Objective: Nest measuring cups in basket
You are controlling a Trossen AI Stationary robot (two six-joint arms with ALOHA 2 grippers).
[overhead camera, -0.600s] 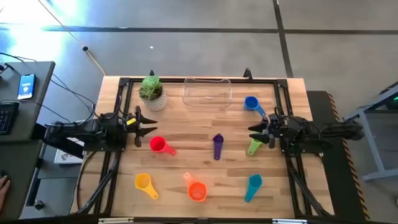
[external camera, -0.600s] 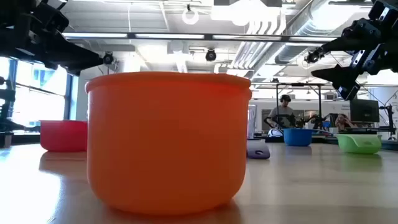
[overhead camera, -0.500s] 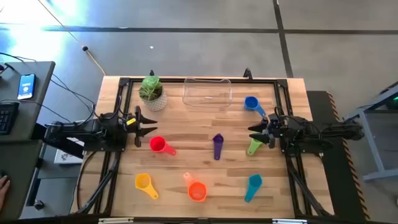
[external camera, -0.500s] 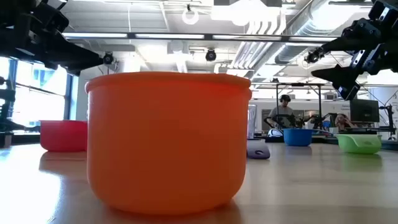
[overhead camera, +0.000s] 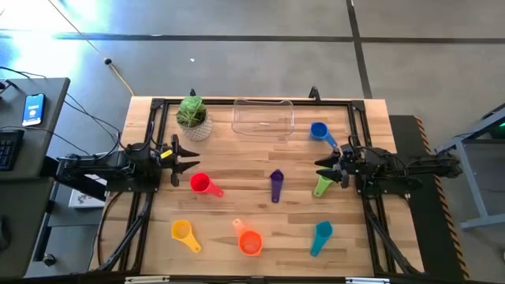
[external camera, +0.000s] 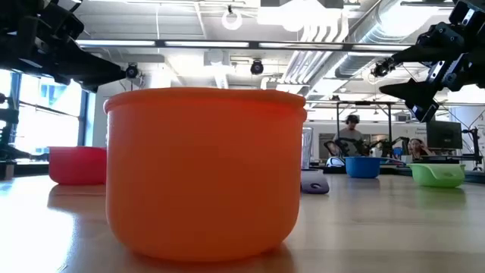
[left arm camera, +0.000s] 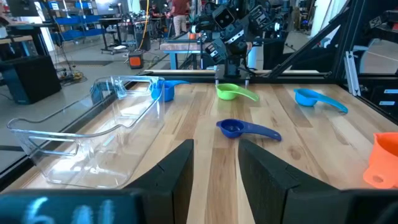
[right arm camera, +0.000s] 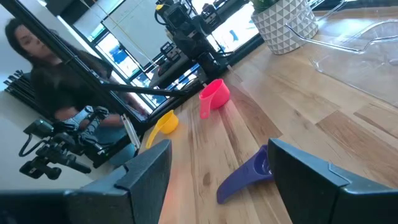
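Note:
Seven measuring cups lie apart on the wooden table, each resting on its base: red [overhead camera: 201, 184], purple [overhead camera: 276, 184], green [overhead camera: 322, 187], blue [overhead camera: 319, 132], yellow [overhead camera: 183, 232], orange [overhead camera: 249, 241] and teal [overhead camera: 321, 236]. The clear basket [overhead camera: 263, 117] stands empty at the far middle. My left gripper [overhead camera: 187, 164] is open and empty at the left side, above the table near the red cup. My right gripper [overhead camera: 323, 170] is open and empty at the right side, raised above the table [external camera: 390, 76], just beside the green cup [external camera: 438, 174].
A green plant in a white pot [overhead camera: 193, 118] stands left of the basket. A black frame [overhead camera: 237, 101] runs round the table's edges. Bare wood lies between the cups in the table's middle. People sit in the room beyond the table [external camera: 350, 136].

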